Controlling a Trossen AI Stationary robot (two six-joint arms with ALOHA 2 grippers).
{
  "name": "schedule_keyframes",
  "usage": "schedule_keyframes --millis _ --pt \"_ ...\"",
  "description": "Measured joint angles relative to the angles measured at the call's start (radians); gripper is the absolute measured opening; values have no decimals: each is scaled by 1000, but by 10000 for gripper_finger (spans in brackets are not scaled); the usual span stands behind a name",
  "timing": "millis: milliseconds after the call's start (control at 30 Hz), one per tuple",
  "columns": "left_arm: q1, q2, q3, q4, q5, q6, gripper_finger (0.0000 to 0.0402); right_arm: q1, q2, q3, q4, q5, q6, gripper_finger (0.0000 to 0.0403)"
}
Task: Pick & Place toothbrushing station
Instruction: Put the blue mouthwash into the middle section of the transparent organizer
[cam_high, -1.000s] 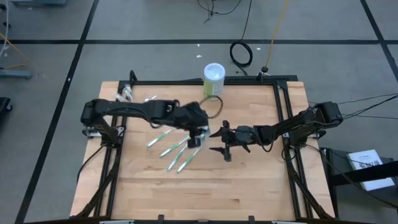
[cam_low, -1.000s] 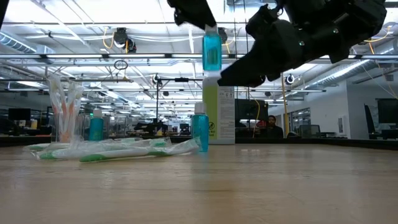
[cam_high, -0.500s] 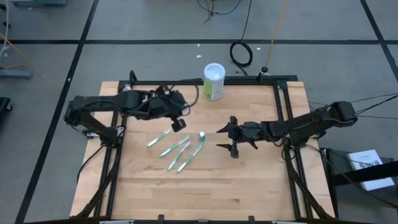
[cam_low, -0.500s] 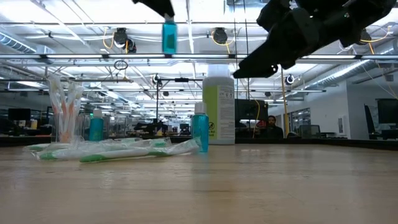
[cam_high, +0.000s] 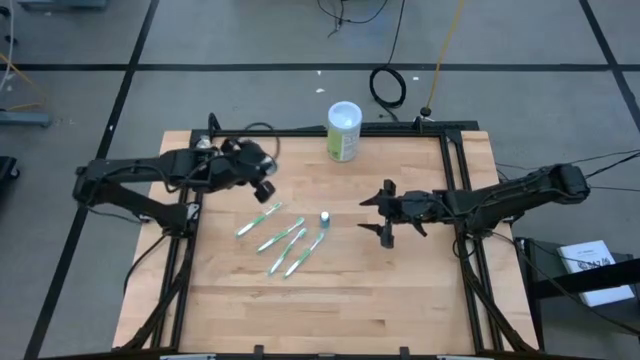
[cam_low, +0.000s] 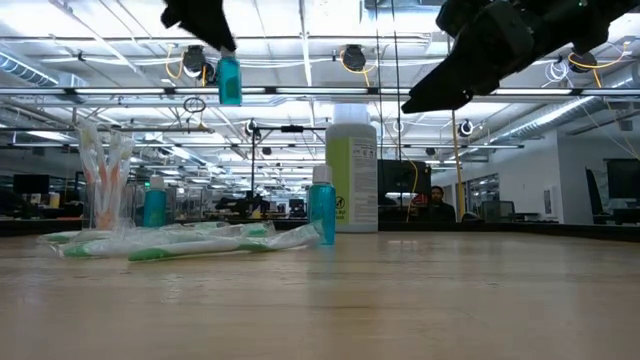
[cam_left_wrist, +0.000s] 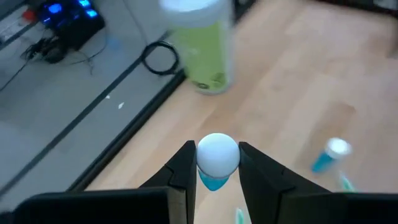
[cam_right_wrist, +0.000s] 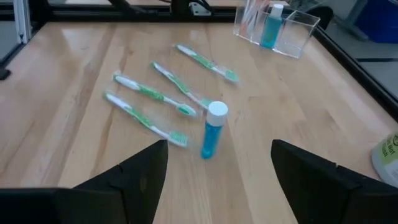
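My left gripper (cam_high: 265, 187) is shut on a small teal tube with a white cap (cam_low: 229, 80), held high over the table's far left part. A second teal tube (cam_high: 325, 217) stands upright on its base beside several green-and-white toothbrushes (cam_high: 276, 238) that lie flat on the wood. The toothbrushing station (cam_right_wrist: 277, 28), a clear cup holding toothbrushes and a teal tube, stands at the far left corner (cam_low: 105, 175). My right gripper (cam_high: 386, 214) hangs open above the table's right half, with nothing between its fingers. My left gripper pinches the tube at its capped top end (cam_left_wrist: 217, 155) between its two fingers (cam_left_wrist: 186, 169), one on each side. The fingers slant down from above. The teal body (cam_low: 229, 82) hangs below them, nearly upright and clear of the table.
A tall green-and-white canister (cam_high: 344, 130) stands at the far edge near the middle. A black metal frame (cam_high: 455, 180) runs round the wooden top. The near half of the table (cam_high: 330, 300) is bare wood.
My left gripper has carried the tube from above the toothbrushes toward the table's far left, rolling its wrist; the tube stays clear of the table. My right gripper has drawn back toward the right edge and risen a little. The standing tube and toothbrushes have not moved.
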Motion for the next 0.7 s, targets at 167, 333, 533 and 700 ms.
schedule_keyframes --millis 167,333,533,700 --pt "102 -169 -196 29 -62 -104 90 0 1 -1 0 0 3 279" --pt "233 -323 -326 26 -77 -196 90 0 2 -1 6 -1 -1 279" --pt "388 -414 -430 31 -79 -271 90 0 1 -1 28 2 -30 279" --pt "488 -407 -501 52 -43 -292 90 0 1 -1 33 2 -44 279"
